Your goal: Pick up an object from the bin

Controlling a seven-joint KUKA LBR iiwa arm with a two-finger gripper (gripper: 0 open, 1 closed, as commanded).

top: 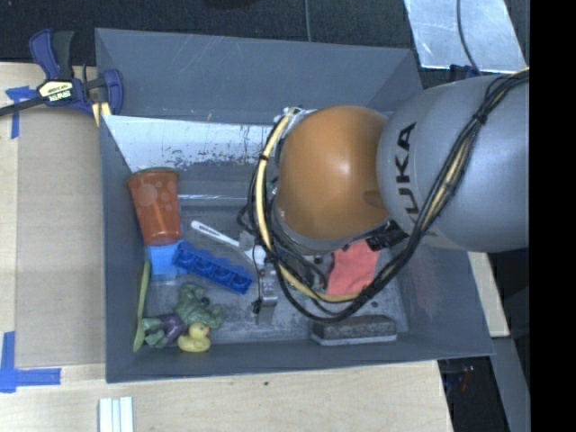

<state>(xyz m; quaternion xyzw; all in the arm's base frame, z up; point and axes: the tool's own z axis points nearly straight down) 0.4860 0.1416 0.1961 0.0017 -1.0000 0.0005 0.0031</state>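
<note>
Blue brick (211, 271): nearest thing, lying flat just view-left of the gripper (264, 297).
Grip: cannot tell whether apart or together.
Red cloth (351, 268): close on the other side, partly behind the cables.
Risk: a descent beside the brick's end would likely shove it away, or snag the cloth.

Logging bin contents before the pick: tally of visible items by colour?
Orange: 1, cup
Blue: 2, cube, studded brick
White: 1, utensil
Green: 2, toy clump, thin stick
Yellow: 1, duck
Red: 1, soft piece
Grey: 1, block
Total: 9 visible
</note>
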